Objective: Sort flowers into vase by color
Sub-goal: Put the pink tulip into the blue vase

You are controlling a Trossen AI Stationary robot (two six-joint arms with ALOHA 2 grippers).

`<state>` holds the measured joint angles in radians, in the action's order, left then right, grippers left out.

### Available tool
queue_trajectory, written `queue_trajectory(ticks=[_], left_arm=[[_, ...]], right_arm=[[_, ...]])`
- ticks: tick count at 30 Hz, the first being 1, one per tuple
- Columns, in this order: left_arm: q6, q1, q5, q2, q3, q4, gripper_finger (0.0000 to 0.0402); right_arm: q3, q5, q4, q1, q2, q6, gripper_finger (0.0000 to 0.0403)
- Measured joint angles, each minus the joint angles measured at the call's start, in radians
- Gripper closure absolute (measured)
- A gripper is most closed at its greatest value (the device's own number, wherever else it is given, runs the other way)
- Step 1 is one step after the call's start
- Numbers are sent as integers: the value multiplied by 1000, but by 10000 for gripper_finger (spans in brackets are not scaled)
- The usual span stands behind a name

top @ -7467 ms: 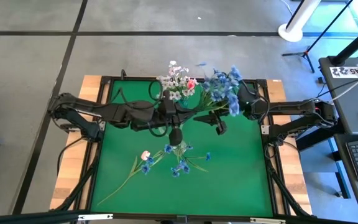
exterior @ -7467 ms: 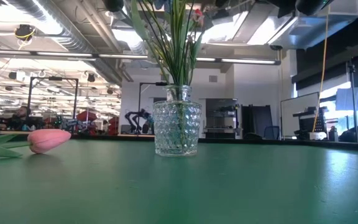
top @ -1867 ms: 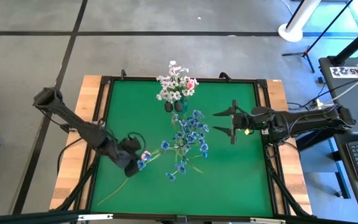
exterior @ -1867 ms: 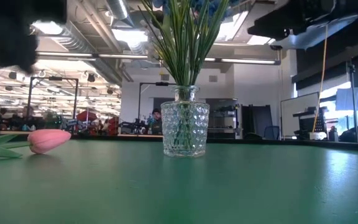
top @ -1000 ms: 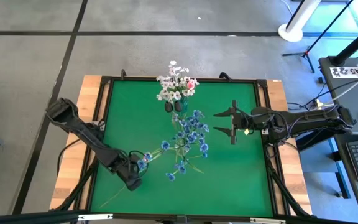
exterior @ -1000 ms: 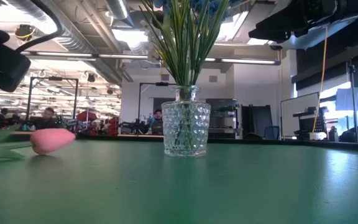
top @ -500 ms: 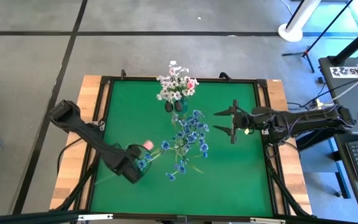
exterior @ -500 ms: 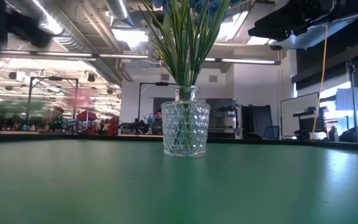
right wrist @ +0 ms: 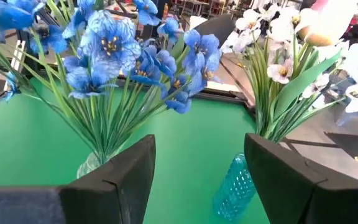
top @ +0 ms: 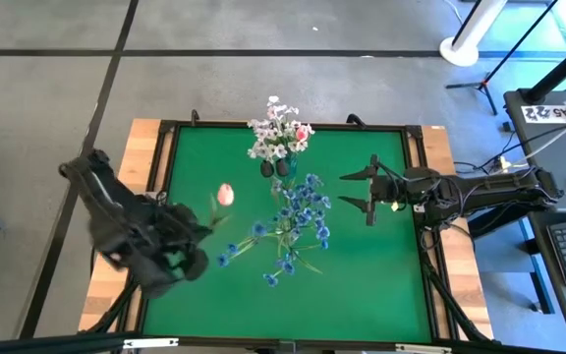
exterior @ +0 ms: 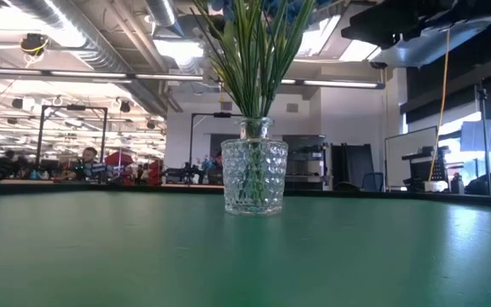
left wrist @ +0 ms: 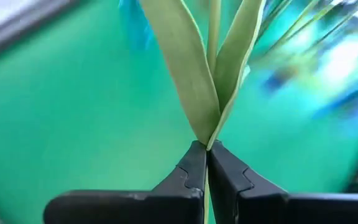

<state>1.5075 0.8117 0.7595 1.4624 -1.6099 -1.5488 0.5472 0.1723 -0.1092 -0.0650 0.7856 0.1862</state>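
Off mat now: pink tulip [top: 225, 194], lifted in left gripper [left wrist: 207, 149].

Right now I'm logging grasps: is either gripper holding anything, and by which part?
The left gripper is shut on the pink tulip, pinching its green stem just below the leaves. The right gripper is open, holding nothing.

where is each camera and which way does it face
High view: above the table, looking straight down; both arms show, the left gripper holding the pink tulip.
Low view: at tabletop height, level across to the clear vase; no arm clearly shows.
Left wrist view: past shut jaws onto the tulip's stem.
Right wrist view: past open jaws at the blue flowers and white flowers.
Shared: high and right wrist views both show both bouquets.
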Motion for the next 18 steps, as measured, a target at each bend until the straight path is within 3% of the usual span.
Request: queue_trajectory(ticks=[5, 9, 13, 18], left_arm=[[-284, 47, 341, -74, -45, 146, 401], [-679, 26, 444, -122, -45, 413, 401], [-1097, -43, 401, -157, -46, 721, 401], [-1559, -181, 142, -173, -46, 1108, 401]], right_arm=[[0, -6, -27, 0, 0, 6, 158], [0, -55, -120, 0, 0, 2, 158], [0, -196, -280, 0, 0, 2, 158], [60, -252, -328, 0, 2, 2, 158]])
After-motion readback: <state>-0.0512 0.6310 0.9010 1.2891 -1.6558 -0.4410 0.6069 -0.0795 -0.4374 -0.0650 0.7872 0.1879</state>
